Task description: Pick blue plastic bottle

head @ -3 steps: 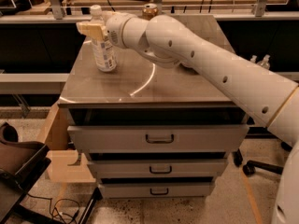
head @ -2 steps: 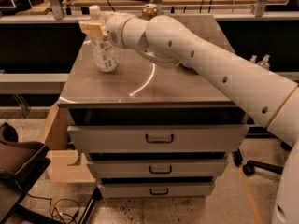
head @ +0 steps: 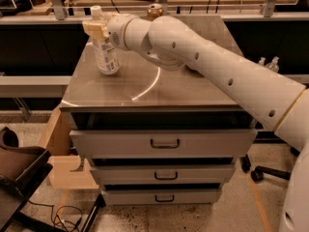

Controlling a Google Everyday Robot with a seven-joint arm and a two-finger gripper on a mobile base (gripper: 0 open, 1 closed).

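Blue plastic bottle [head: 106, 57] standing upright near the left edge of the desk [head: 193, 88], toward its rear-left corner. The pincer [head: 96, 29] sits at the bottle's shoulder, just under the white cap; it is closed on the bottle. The arm [head: 227, 76] extends from the right, low across the desk, with the wrist roughly level. The bottle is judged light, thin-walled and smooth. Its body would likely dent or slip under a hard squeeze, so the stiffer shoulder below the cap appears the better hold.

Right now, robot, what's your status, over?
Gripper at blue plastic bottle neck. Bottle standing on cabinet top. Gold can behind arm, not blocking.
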